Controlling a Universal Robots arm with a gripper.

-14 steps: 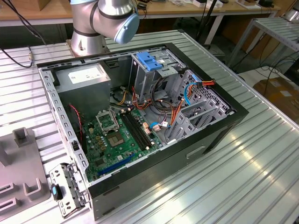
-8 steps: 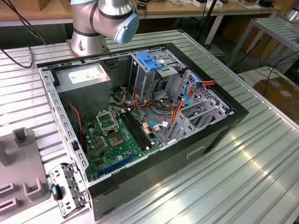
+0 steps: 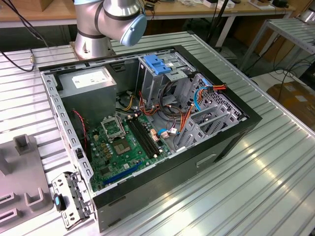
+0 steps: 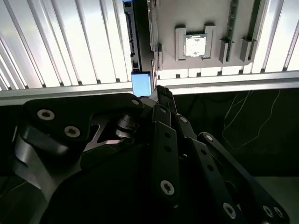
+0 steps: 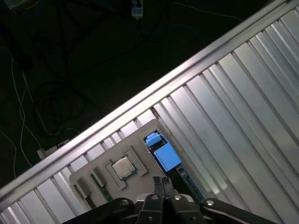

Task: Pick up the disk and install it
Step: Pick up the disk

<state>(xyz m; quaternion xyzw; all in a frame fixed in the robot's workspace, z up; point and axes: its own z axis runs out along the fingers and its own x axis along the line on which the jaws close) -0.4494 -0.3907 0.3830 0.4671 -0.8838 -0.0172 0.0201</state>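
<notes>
gripper: fingers together, empty, near the blue end of the disk
disk: on edge, in grey tray holding chip

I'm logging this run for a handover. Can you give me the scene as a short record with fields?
gripper: jaws shut, nothing between them, nearest to the disk
disk: blue carrier frame, at the edge of the fixture plate, not picked up
fixture plate: grey, carries a processor chip
computer case: open, on the ribbed table
drive cage: blue top, inside the case
</notes>
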